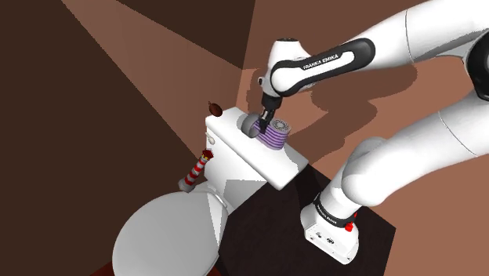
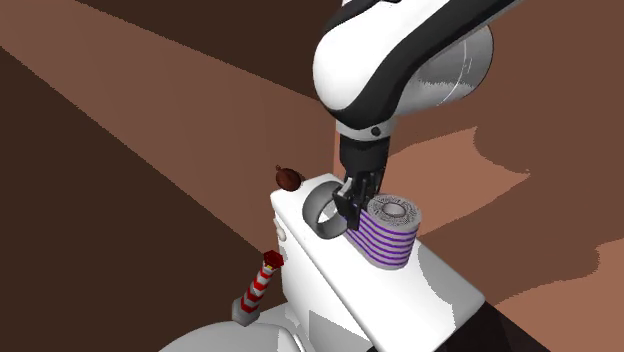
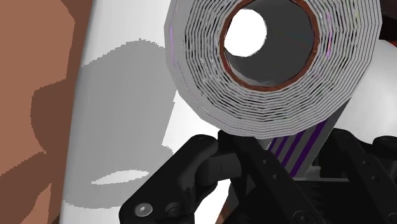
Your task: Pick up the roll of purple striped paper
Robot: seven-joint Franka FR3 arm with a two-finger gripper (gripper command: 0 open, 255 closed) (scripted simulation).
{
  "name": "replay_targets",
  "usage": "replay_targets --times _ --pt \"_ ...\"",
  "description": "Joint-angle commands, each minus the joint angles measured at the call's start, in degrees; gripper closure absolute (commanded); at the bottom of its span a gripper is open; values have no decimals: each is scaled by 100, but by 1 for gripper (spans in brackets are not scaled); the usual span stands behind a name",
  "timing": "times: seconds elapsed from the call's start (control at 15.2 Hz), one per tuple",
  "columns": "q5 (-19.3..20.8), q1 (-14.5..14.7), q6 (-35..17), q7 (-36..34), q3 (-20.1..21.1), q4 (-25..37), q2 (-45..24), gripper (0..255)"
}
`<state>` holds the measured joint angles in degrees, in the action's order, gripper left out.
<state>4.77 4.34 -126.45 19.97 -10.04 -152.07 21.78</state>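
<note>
Brown walls point(image 1: 157, 55) in lighter and darker tones stand behind everything. The white arm point(image 1: 407, 47) reaches in from the shoulder view's right, and the white lettering on its forearm point(image 1: 313, 63) reads FRANKA EMIKA. Its base sits on the dark stand point(image 1: 266, 231).

At the shoulder view's lower left is a white toilet point(image 1: 168, 231) with its lid closed. Behind the toilet is the white cistern point(image 1: 235, 153), whose flat top carries the small things.

The roll of paper point(image 1: 275, 136) stands upright on the cistern top, near the middle, with its open end facing up. Its side point(image 2: 390, 240) has purple bands alternating with thin pale ones. The wrist view shows the end point(image 3: 267, 83) as tight grey and white layers wound round a brown-edged tube, with the white cistern top visible through the hole. No writing can be read on it.

The black pincer point(image 2: 352, 208) hangs down at the roll's upper edge, between the roll and a grey ring point(image 2: 322, 208) lying just beside it on the cistern. I cannot tell from these pictures how far the pincer is open or whether it has hold of the roll.

A red-and-white striped post point(image 2: 258, 285) with a grey foot leans beside the toilet, below the cistern's corner. A small dark reddish thing point(image 2: 288, 177) sits at the cistern's far corner.
</note>
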Motion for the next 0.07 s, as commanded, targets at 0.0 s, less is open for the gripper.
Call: replay_targets --times 0.0 --pt "3 -3 59 1 2 21 38 255"
